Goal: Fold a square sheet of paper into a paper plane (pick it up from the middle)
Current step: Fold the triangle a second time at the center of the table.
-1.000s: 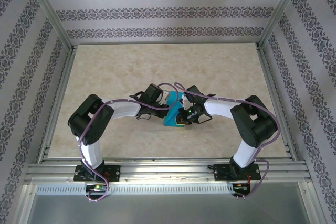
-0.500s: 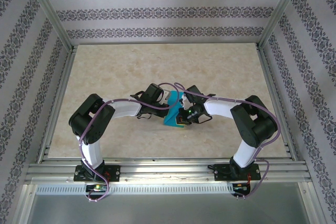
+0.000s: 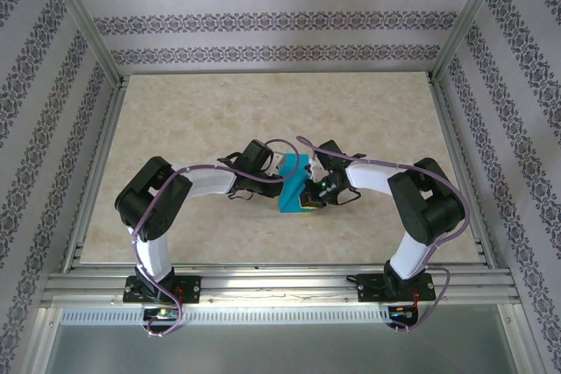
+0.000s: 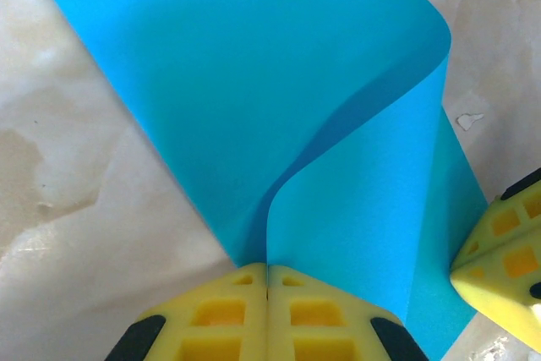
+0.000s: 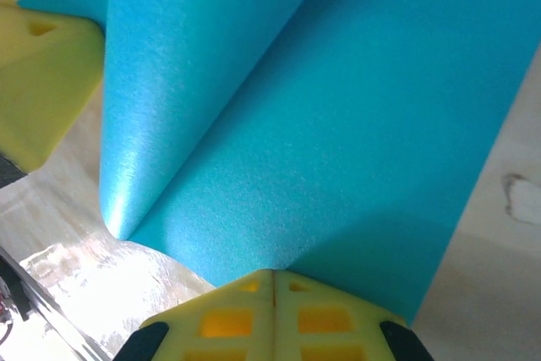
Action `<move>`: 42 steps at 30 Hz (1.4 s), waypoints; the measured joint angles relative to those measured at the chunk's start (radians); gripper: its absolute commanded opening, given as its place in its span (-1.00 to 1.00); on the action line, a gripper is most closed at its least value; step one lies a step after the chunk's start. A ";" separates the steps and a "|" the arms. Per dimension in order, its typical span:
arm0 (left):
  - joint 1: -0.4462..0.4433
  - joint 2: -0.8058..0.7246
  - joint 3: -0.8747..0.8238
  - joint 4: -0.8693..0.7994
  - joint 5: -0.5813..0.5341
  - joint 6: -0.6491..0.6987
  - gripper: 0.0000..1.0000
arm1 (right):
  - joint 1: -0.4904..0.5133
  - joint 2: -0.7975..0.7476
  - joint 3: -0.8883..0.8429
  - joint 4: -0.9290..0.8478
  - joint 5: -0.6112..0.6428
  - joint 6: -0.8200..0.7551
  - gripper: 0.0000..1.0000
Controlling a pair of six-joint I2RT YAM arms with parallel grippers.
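The square sheet of paper [image 3: 293,185] is teal-blue and hangs curled over in the middle of the table, pinched from both sides. In the left wrist view my left gripper [image 4: 268,268] is shut on one edge of the sheet [image 4: 254,82], which bends into a loop; a yellow finger of the right gripper [image 4: 503,247] shows at the right. Seen from the right wrist, my right gripper [image 5: 273,273] is shut on another edge of the paper [image 5: 355,116], with a left finger [image 5: 42,73] at the top left. From above, the left gripper [image 3: 277,172] and right gripper [image 3: 304,202] meet at the sheet.
The beige marbled table [image 3: 193,111] is bounded by metal rails [image 3: 96,172] and patterned walls. Both arms bend inward, elbows near the left [image 3: 149,199] and right [image 3: 429,203] sides. Open table lies beyond the paper, toward the back.
The right wrist has shifted slightly right and back, and the paper's top has spread a little wider. The left arm has held still. Both grippers stay closed.
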 measured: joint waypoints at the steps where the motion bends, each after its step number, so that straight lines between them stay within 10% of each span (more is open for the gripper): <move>1: 0.000 0.000 0.000 0.000 0.003 -0.006 -0.92 | -0.001 0.000 0.002 -0.005 -0.001 -0.002 -0.84; 42: 0.000 0.032 0.086 -0.055 0.003 -0.013 -0.92 | 0.012 0.012 -0.002 0.024 -0.022 0.008 -0.89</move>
